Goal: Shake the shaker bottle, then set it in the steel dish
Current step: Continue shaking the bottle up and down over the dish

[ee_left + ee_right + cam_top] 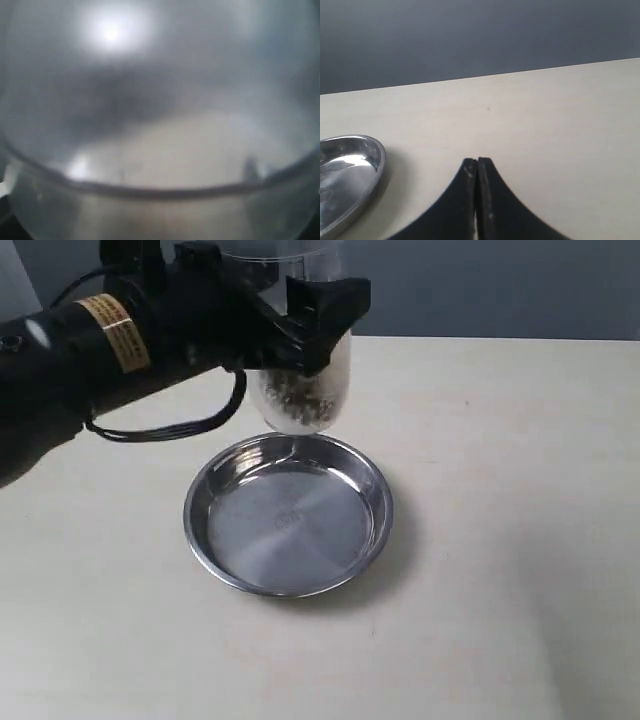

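Observation:
The clear shaker bottle [303, 390] hangs in the air above the far rim of the steel dish [288, 515], brown granules showing in its lower part. My left gripper [310, 315] is shut on the shaker bottle, its black fingers clamped round the middle of the body. The left wrist view is filled by the blurred clear wall of the shaker bottle [160, 150]. My right gripper [477, 161] is shut with nothing in it, low over the table to the right of the steel dish [350, 170]; it is out of the exterior view.
The pale table [500, 540] carries only the dish. The left arm's black body and cable [170, 430] reach in from the left over the table's back part. A grey wall [470, 35] stands behind the table's far edge.

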